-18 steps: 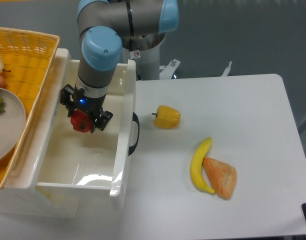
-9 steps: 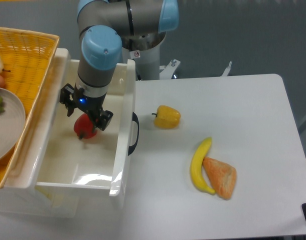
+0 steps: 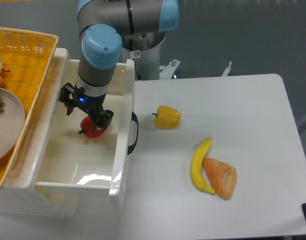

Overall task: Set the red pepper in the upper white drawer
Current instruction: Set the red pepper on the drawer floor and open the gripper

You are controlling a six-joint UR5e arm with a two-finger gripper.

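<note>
Gripper [image 3: 87, 112] fingers are seen spread apart above the red pepper [image 3: 93, 128], with no grasp on it; the jaws stand open just over the fruit's upper side, which is partly hidden by them. The red pepper is found resting on the floor of the upper white drawer [image 3: 78, 165], near the drawer's back half and nearer its right wall, with its dark stem pointing left. The drawer is pulled out, its black curved handle [image 3: 133, 133] facing the table [image 3: 243, 110]. A yellow wicker basket [image 3: 28, 55] holding a plate [image 3: 5, 125] is noted to the left of the drawer. On the table, a yellow bell pepper [image 3: 167, 116] lies near the handle, and further off a banana [image 3: 199, 165] is seen touching a piece of bread [image 3: 220, 176].
</note>
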